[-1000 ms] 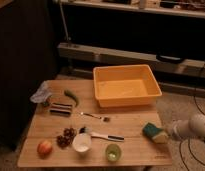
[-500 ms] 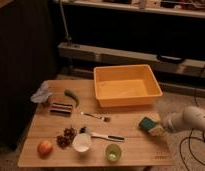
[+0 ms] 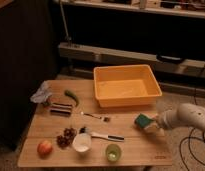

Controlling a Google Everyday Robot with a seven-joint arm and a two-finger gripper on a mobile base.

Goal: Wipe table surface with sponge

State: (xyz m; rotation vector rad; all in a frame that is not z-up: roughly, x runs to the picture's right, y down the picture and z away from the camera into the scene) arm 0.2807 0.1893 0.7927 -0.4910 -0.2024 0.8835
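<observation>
At the right of the table surface (image 3: pixel 131 147) | your gripper (image 3: pixel 152 124) is pinching the sponge (image 3: pixel 142 120) | you are likely handling something light, soft, squashy — grip the foam sides.

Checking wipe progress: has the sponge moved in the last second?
Yes. The sponge, at the end effector on the right of the table surface, has slid toward the orange tub, away from the front edge.
</observation>
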